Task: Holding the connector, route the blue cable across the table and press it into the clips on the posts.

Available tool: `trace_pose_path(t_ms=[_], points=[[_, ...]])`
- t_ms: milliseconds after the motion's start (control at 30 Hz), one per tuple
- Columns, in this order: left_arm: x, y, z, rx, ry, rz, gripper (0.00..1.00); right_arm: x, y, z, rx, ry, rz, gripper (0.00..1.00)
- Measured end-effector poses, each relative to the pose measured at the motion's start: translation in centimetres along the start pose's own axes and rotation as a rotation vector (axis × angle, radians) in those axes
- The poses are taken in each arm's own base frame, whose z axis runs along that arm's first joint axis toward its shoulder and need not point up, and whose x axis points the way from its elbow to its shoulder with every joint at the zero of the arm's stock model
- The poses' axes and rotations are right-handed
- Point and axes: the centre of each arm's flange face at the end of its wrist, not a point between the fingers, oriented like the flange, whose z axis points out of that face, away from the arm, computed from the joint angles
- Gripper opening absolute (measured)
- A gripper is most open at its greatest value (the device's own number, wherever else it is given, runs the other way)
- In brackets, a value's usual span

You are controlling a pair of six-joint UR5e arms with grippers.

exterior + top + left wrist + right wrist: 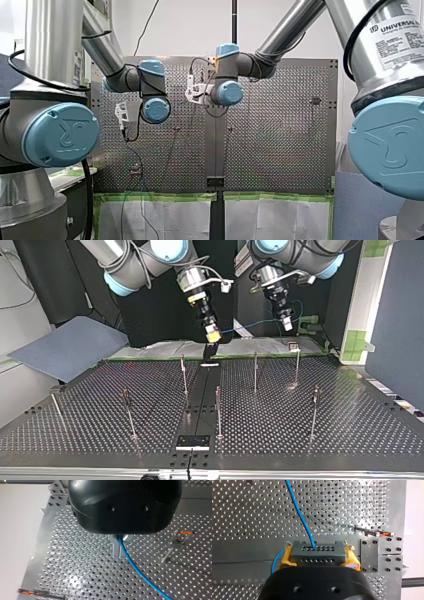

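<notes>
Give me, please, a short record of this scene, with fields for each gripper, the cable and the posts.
Left gripper: metal fingers shut on the cable.
Right gripper: yellow pads shut on the connector, where the cable enters.
Cable: blue, strung in the air between the two grippers, above the table's far edge in the top view.
Posts: several, thin, upright on the table; none holds the cable.
Task state: routing not yet begun.

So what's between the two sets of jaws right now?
Only a stretch of the blue cable, hanging in the air from my right jaws across to my left jaws. The top view shows it.
</notes>
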Motion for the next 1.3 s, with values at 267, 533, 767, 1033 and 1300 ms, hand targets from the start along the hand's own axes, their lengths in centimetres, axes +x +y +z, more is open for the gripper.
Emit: trace_pose_path(t_ms=[267, 533, 767, 1033, 1300], points=[[-2.3, 0.0, -0.8, 0.031, 0.0, -0.002, 0.0, 0.7, -0.6, 1.6, 0.008, -0.008, 0.009, 0.0], [-4.0, -0.1, -1.3, 0.073, 0.016, 0.034, 0.0, 2.9, -1.8, 2.8, 0.023, -0.001, 0.019, 0.0], [-3.6, -0.4, 0.1, 0.058, 0.051, 0.063, 0.0, 5.1, -3.2, 3.6, 0.044, 0.028, 0.029, 0.0], [-5.6, -0.6, 3.1, 0.021, 0.03, 0.046, 0.0, 8.1, -4.2, 4.9, 0.058, 0.078, 0.042, 0.0], [-8.1, -0.7, 6.8, 0.014, -0.015, 0.01, 0.0, 8.8, -4.2, 6.7, 0.065, 0.072, 0.06, 0.0]])
